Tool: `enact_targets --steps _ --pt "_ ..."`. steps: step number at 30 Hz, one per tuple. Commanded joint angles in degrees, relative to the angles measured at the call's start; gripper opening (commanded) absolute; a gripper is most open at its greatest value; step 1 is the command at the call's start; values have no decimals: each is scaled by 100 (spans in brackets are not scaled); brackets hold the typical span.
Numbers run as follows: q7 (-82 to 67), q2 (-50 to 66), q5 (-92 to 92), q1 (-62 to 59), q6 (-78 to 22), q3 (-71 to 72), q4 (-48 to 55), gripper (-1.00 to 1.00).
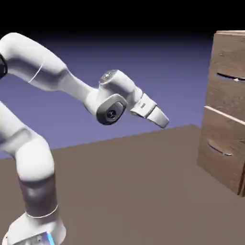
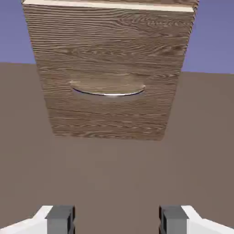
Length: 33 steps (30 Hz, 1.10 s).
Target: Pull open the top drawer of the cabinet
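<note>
1. We see the white two-finger end effector well apart from the tall, boxy, brown wood-grain cabinet, its tips aimed toward the exterior view's right and downward.
2. Our target, the rectangular wood-grain top drawer with its thin, curved silver handle, lies to that same side and higher than the fingertips. We judge that the coming move turns on this: rise, level the wrist and reach forward.
3. In the hand view we have the fingers standing wide apart, with nothing between them.
4. That view is mostly taken up by the similar brown lower drawer and its own bowed silver handle; a pale, straight strip runs above it. We would guard against hooking this one by mistake.
5. The top handle runs lengthwise across its front, so we would expect to set one finger above it and one below.
6. We note streaky, horizontal grain on the wood, a bright gleam on the slim metal, smooth rounded white arm casings and a flat, plain brown table.
</note>
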Motion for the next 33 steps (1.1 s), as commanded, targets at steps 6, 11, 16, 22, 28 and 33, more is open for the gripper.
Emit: enact_targets --steps 6,11,16,22,28,33 --pt "142 -390 1495 -1109 -250 805 634 0" --pt "261 -714 2741 -2032 -459 1477 1162 0" --pt "380 -1039 3987 -2956 -667 2148 1690 0" --pt "522 -1428 5482 -4064 -917 2953 2323 0" --pt "664 -1817 6977 -5173 -1167 3758 2957 0" --pt "783 -2142 8223 -6097 -1376 4429 3485 0"
